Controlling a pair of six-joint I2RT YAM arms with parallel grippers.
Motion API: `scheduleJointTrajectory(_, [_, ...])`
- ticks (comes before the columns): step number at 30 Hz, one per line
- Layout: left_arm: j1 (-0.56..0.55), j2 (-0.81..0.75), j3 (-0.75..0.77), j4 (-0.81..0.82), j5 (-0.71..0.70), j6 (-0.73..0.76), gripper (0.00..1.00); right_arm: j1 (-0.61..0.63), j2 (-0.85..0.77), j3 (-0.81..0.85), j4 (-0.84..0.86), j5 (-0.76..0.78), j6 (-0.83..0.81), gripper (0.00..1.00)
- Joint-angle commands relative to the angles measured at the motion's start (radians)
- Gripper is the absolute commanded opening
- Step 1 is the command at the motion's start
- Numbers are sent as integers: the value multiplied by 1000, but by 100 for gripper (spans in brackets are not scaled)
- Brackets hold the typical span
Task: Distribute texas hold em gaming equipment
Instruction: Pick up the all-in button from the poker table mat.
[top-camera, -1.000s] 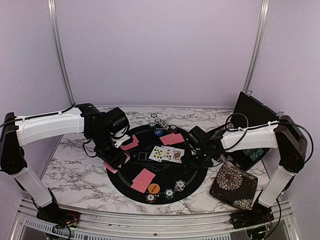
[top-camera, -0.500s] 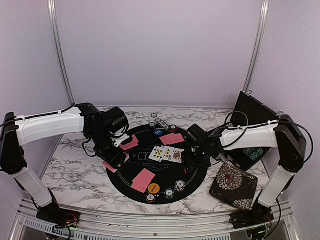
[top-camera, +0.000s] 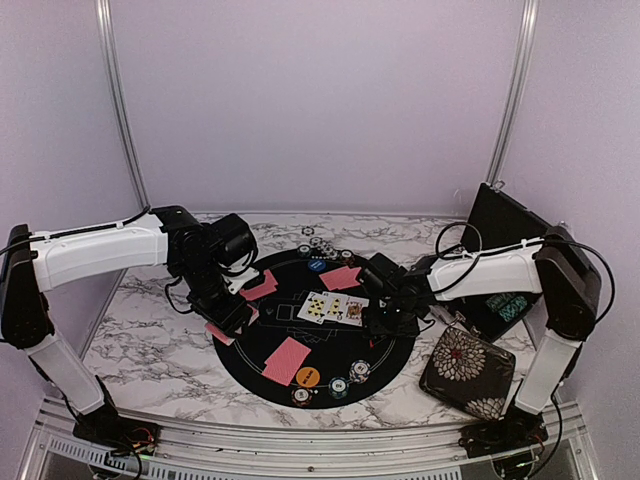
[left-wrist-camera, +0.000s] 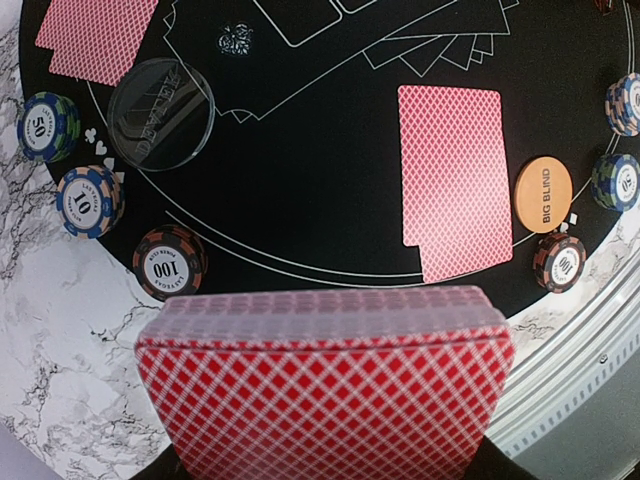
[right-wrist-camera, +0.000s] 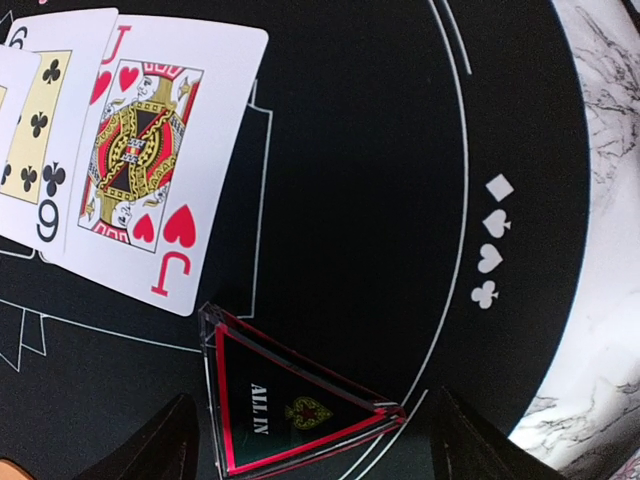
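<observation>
poker gear lies spread over a round black felt mat (top-camera: 340, 345) on a white marble-patterned table (top-camera: 150, 340). the left gripper (top-camera: 232, 316) is partly closed on a deck of pink-red diamond-backed playing cards (left-wrist-camera: 325, 400), held over the mat's left rim. its wrist view shows a face-down pair of cards (left-wrist-camera: 455, 195), an orange "big blind" disc (left-wrist-camera: 543, 195), a clear round disc (left-wrist-camera: 160, 100), and striped chip stacks marked 50 (left-wrist-camera: 50, 127), 10 (left-wrist-camera: 90, 200) and 100 (left-wrist-camera: 170, 262). the right gripper (top-camera: 385, 318) is low over the mat's right side, jaws wide apart. its dark fingers (right-wrist-camera: 165, 445) sit either side of a small black red-edged "all in" triangle (right-wrist-camera: 290, 410) lying flat, not clamped on it. just beside the triangle are face-up cards, the jack of hearts (right-wrist-camera: 150, 150) nearest. a floral square pouch (top-camera: 467, 372) and an open black case (top-camera: 500, 240) sit off the mat to the right.
</observation>
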Motion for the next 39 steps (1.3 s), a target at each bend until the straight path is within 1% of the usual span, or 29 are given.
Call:
scheduleJointTrajectory(1, [5, -20, 2, 5, 5, 12, 44, 7, 10, 26, -25, 37, 27, 77])
scheduleJointTrajectory(12, [7, -26, -7, 8, 5, 12, 44, 9, 53, 30, 17, -1, 22, 75])
scheduleJointTrajectory(16, [7, -27, -9, 9, 5, 12, 44, 8, 65, 43, 15, -5, 16, 69])
scheduleJointTrajectory(23, [8, -30, -14, 11, 5, 11, 44, 17, 65, 43, -2, -4, 15, 62])
scheduleJointTrajectory(32, [9, -35, -17, 12, 4, 10, 44, 18, 42, 47, -2, -7, -8, 47])
scheduleJointTrajectory(35, [9, -34, -18, 11, 5, 9, 44, 18, 31, 56, -14, 2, -21, 44])
scheduleJointTrajectory(39, [9, -37, -19, 12, 2, 7, 44, 18, 21, 71, -26, 9, -37, 43])
